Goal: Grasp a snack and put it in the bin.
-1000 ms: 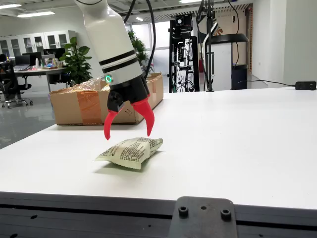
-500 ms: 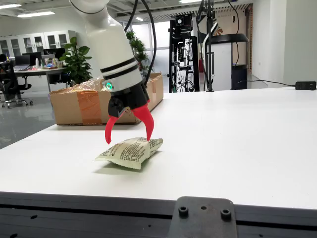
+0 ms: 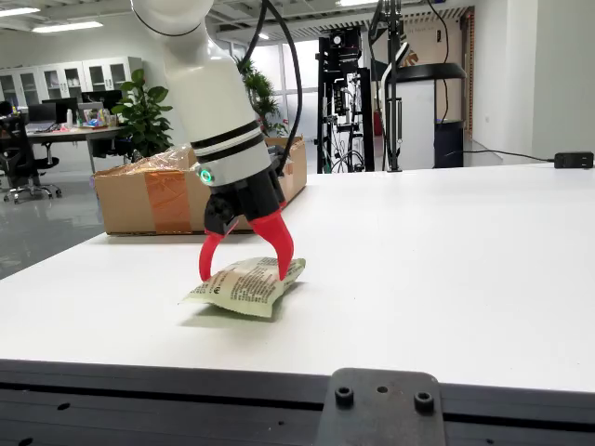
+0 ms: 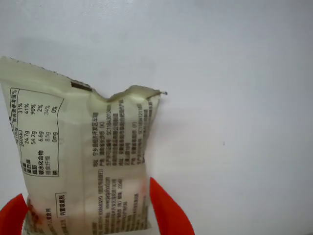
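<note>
A pale green snack packet [image 3: 245,284] with printed text lies flat on the white table [image 3: 446,260]. My gripper [image 3: 244,275] has red fingers and hangs from a white arm. It stands open, straddling the packet, with one fingertip [image 3: 206,270] at its left side and the other on its right. In the gripper-mounted view the snack packet [image 4: 83,161] fills the left half, and the red fingertips [image 4: 166,210] flank its lower end without visibly squeezing it.
An open cardboard box [image 3: 177,190] stands at the table's far left edge behind the arm. A black metal bracket [image 3: 381,409] sits at the table's near edge. Racks and office furniture stand beyond the table.
The gripper has come down from above the packet until its open fingers sit on either side of it. The packet has moved slightly.
</note>
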